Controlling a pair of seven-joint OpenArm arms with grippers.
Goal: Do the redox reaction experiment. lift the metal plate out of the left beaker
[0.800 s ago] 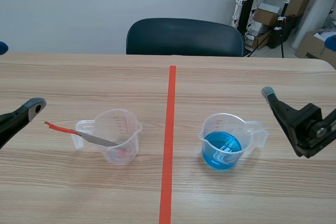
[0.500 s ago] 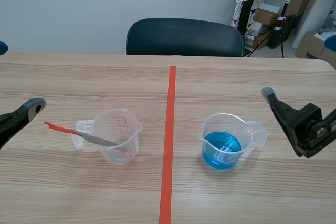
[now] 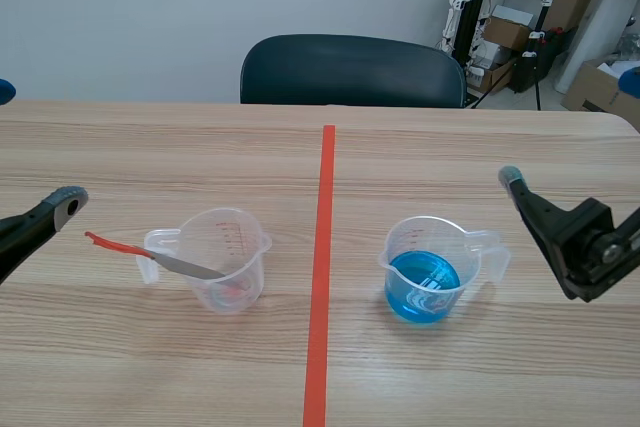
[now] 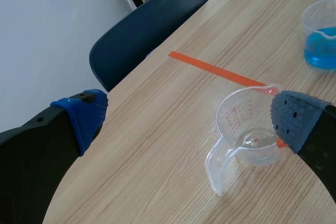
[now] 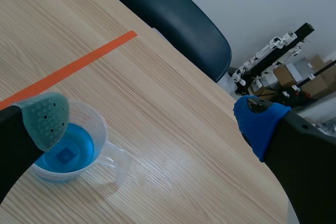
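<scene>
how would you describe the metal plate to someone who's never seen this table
On the wooden table, look left of the orange-red tape line to the clear beaker. The metal plate is the thin grey strip leaning inside it, its red end jutting out over the rim beside the handle. The beaker right of the line holds only blue liquid.

Metal plate (image 3: 188,267) in left beaker (image 3: 240,245)

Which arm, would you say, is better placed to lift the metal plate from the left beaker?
Left: the open left gripper is beside the left beaker with the metal plate; the right gripper is by the blue-liquid beaker.
</scene>
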